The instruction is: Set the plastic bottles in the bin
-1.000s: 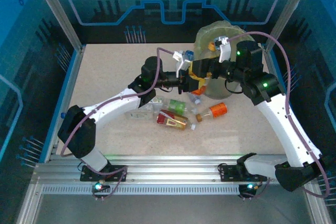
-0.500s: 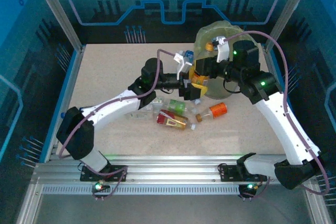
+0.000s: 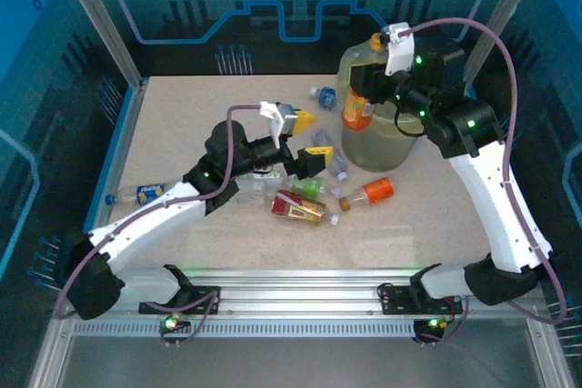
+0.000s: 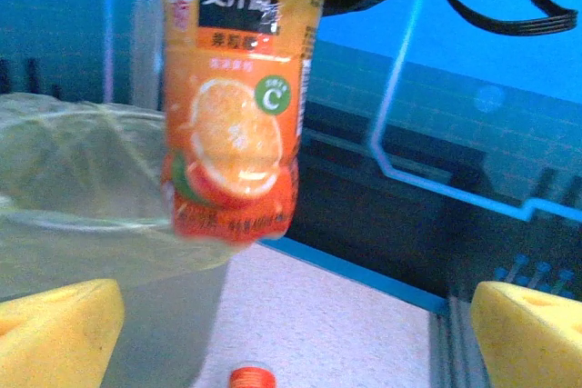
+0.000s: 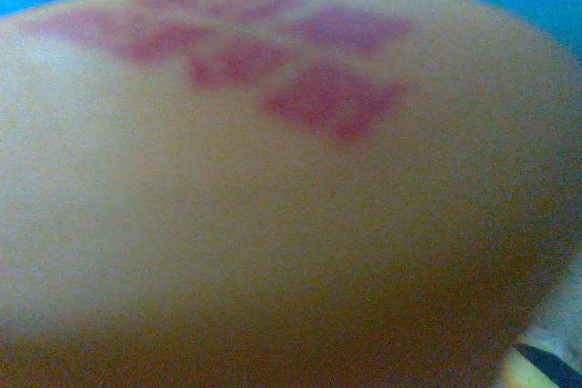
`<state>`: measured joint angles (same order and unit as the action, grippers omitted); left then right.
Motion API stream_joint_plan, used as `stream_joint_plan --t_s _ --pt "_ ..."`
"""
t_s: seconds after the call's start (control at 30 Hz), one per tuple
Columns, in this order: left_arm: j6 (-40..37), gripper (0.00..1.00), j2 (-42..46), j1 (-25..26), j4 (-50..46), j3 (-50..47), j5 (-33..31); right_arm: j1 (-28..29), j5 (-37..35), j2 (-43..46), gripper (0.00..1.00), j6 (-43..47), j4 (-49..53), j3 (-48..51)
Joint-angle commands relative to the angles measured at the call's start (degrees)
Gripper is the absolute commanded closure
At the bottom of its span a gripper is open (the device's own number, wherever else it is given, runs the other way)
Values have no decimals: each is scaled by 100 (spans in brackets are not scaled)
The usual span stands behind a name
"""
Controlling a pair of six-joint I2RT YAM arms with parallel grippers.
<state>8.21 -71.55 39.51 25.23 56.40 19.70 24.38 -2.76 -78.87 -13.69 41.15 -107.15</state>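
An orange juice bottle (image 3: 356,112) hangs upright at the left rim of the bin (image 3: 386,147), with my right gripper (image 3: 362,90) shut on its top. In the left wrist view the same bottle (image 4: 236,106) hangs in the air beside the bag-lined bin (image 4: 73,188), and in the right wrist view its orange side (image 5: 291,188) is a close blur. My left gripper (image 3: 307,142) stands open and empty left of the bin, its yellow fingertips (image 4: 55,333) wide apart. Several plastic bottles lie on the table: a red one (image 3: 298,207), an orange-labelled one (image 3: 368,193), a clear one (image 3: 329,154).
A blue-capped bottle (image 3: 323,94) lies behind the left gripper. A blue-labelled bottle (image 3: 136,194) lies by the left table edge. A green-labelled bottle (image 3: 309,186) sits among the pile in the middle. The orange-labelled bottle lies near the bin.
The left gripper opened, let go of the orange bottle and drew back to the left. The right gripper shut on the bottle and lifted it toward the bin's rim.
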Motion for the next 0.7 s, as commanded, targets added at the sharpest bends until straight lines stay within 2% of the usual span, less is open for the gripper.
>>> stream_joint_plan --t_s 0.0,0.23,0.5,0.67 --pt "-327 1 339 4 -243 -206 -834 -139 -813 -272 78 268 258 -560" --pt "-445 1 641 13 -671 -356 -1849 -344 -1817 -843 79 324 445 -1472" --pt "-523 1 813 -4 -792 -476 -2197 -510 -2915 -1620 79 756 699 -2476" --pt "-535 1 811 2 -849 -498 -2364 -601 -3345 -1966 78 840 745 -2591"
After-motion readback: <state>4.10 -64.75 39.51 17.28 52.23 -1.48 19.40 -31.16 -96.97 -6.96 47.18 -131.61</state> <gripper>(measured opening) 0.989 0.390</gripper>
